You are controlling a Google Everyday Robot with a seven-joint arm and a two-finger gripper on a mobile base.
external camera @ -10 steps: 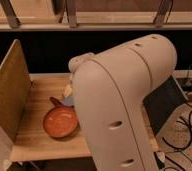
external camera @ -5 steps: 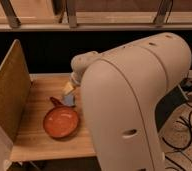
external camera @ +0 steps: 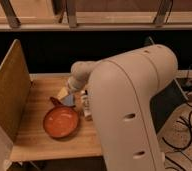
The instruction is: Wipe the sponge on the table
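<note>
My gripper [external camera: 85, 104] is positioned low over the table [external camera: 44, 145], near the middle of the top. It is largely masked by my own white arm [external camera: 134, 110], which reaches in from the side of the front edge. The hand is released, with the jaws standing wide. The sponge [external camera: 68, 99] lies flat on the table just to the left of the gripper, about midway between the far edge and the front edge. Whether the gripper touches it cannot be determined. A small pale item [external camera: 62, 93] abuts the sponge on the side facing the far-left corner; its identity cannot be determined. The orange pan [external camera: 61, 121] rests between the sponge and the front edge, and its rim is close to the sponge. Its dark handle [external camera: 54, 101] is directed toward the far-left corner and ends beside the sponge. An upright tan panel [external camera: 9, 95] stands along the left edge. Cables [external camera: 186, 130] lie on the floor beyond the right edge.
</note>
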